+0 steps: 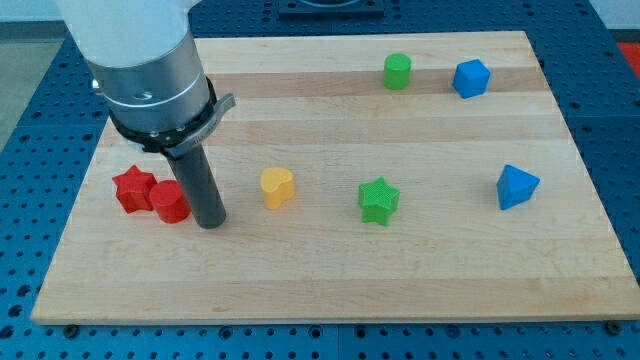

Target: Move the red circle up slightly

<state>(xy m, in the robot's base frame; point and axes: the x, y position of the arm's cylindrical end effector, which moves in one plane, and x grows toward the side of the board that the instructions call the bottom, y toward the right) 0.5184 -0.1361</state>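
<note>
The red circle [169,202] is a short red cylinder at the board's left, touching a red star [132,189] on its left. My tip [211,223] rests on the board just to the right of the red circle, close beside it; whether it touches cannot be told. The rod rises from there to the arm's grey body [150,70] at the view's top left.
A yellow heart-like block [277,187] lies right of my tip. A green star [378,200] is at the middle. A blue triangle block [516,186] is at the right. A green cylinder [397,71] and a blue cube-like block [471,78] sit near the top right. The wooden board [330,280] has blue pegboard around it.
</note>
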